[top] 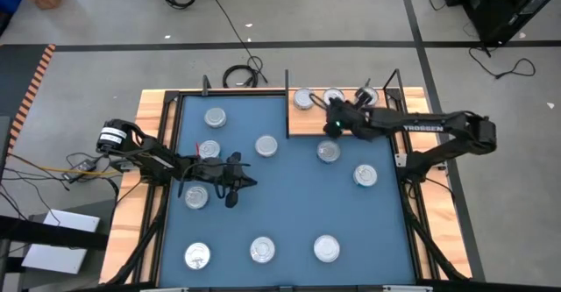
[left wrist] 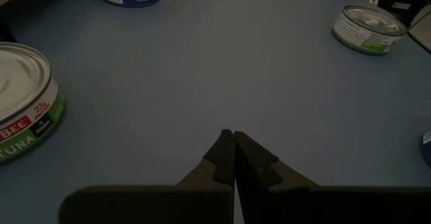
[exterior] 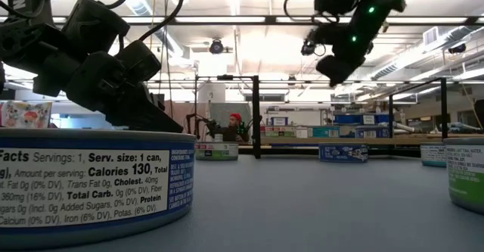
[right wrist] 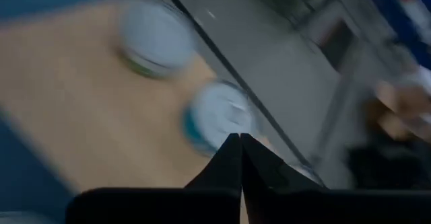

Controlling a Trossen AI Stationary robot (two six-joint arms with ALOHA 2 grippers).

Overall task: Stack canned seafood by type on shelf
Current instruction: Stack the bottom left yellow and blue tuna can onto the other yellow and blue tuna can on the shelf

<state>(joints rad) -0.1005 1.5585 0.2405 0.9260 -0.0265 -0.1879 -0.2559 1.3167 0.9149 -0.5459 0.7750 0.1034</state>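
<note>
**A:** Silver lids first: where do the tins sit against the board?

**B:** Three tins [top: 303, 99] stand on the light wooden shelf [top: 307, 124] at the far edge, one with a greenish side band and one bluish as the right wrist view shows them, blurred. The third is in sight, but the arm hides part of it. The rest lie flat on the blue mat [top: 289, 195], well apart from one another.

**A:** And the right gripper?

**B:** The right gripper [top: 334, 122] hangs over the shelf's right part, raised well clear of the table in the low view, fingers pressed together and carrying nothing. The nearest loose tin [top: 328, 152] is just on the near side of it, on the mat beside the shelf's edge. My guess is that it is the next pick.

**A:** The left one?

**B:** The left gripper [top: 235, 185] rests low over the mat at centre left, also closed and empty. A tin with a green-banded tuna label [left wrist: 27, 103] sits close by it.

**A:** Any long axis to line up?

**B:** None. They are short round cans, smooth metal tops, paper labels, so any approach angle should serve; flat lids should stack steadily.
</note>
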